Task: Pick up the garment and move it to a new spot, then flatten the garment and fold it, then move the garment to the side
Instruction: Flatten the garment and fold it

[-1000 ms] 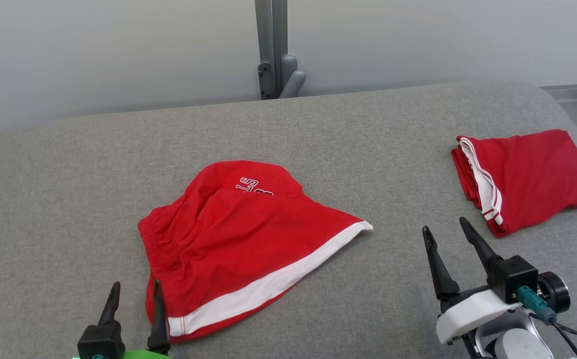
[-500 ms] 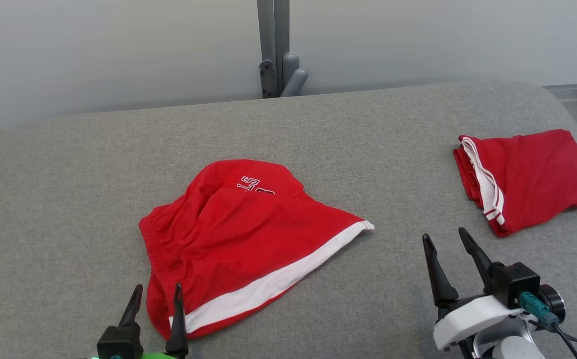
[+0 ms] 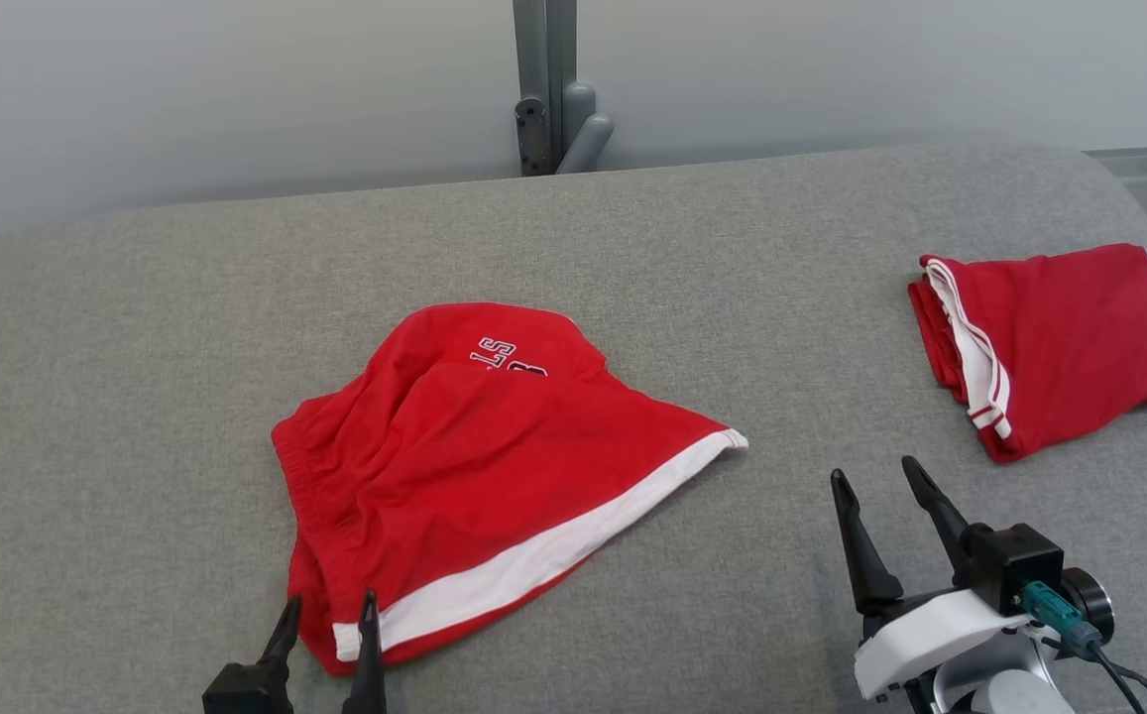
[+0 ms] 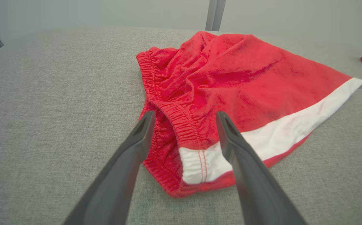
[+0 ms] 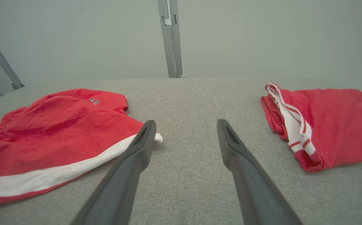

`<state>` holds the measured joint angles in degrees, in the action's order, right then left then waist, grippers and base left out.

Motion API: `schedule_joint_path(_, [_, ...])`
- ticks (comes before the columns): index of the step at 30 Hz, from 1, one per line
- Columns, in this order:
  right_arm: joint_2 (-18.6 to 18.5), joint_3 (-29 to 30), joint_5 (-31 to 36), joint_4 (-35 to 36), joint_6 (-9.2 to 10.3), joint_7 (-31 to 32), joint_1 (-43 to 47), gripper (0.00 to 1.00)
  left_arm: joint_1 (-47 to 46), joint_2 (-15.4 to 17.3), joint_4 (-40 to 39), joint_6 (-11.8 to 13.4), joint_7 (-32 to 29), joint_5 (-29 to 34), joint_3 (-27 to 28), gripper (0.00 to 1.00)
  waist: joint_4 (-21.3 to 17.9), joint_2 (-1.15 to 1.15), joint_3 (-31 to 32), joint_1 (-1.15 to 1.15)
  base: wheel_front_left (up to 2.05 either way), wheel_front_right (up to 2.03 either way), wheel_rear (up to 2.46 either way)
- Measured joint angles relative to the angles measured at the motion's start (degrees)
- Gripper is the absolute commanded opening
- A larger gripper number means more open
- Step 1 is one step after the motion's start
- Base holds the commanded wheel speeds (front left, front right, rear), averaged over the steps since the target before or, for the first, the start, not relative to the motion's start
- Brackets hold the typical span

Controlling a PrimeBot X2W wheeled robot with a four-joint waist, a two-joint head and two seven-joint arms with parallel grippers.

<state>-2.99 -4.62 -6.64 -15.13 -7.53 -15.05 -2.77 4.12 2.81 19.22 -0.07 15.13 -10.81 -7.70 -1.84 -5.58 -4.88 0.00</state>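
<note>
Two pairs of red shorts lie on the grey padded surface [image 3: 137, 347]. The task's shorts [image 3: 474, 466] sit crumpled near the middle. Their elastic waistband [image 4: 181, 125] is bunched on the robot's left, and a white band [image 3: 553, 555] runs along the near hem to a point on the right. White lettering shows on the far fold.

The surface's far edge runs along a pale wall [image 3: 236, 89] and rounds off at both far corners. Bare fabric stretches wide to the left of the shorts, behind them up to the far edge, and in a broad strip on their right. A folded pair [image 3: 1079, 337] with white trim lies well apart on the right, close to the surface's right edge. A grey post [image 3: 543, 79] with a bracket stands behind the far edge, off the surface.

The left gripper [image 3: 330, 598] is at the near corner of the shorts, its fingers spread wide either side of the waistband's end where the white band stops. Whether they touch the cloth cannot be told. The right gripper [image 3: 873, 469] is over the bare strip between the two pairs, its fingers spread and empty.
</note>
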Motion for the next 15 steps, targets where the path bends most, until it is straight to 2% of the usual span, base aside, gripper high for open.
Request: schedule_joint_path(15, [-0.3, -0.4, 0.2, -0.9, 0.0, 0.0, -0.3, 1.0, 0.6, 0.0, 2.8, -1.2, 0.0, -4.8, -3.3, 1.0, 1.3, 0.0, -1.9, 0.0, 0.0, 0.0, 0.0])
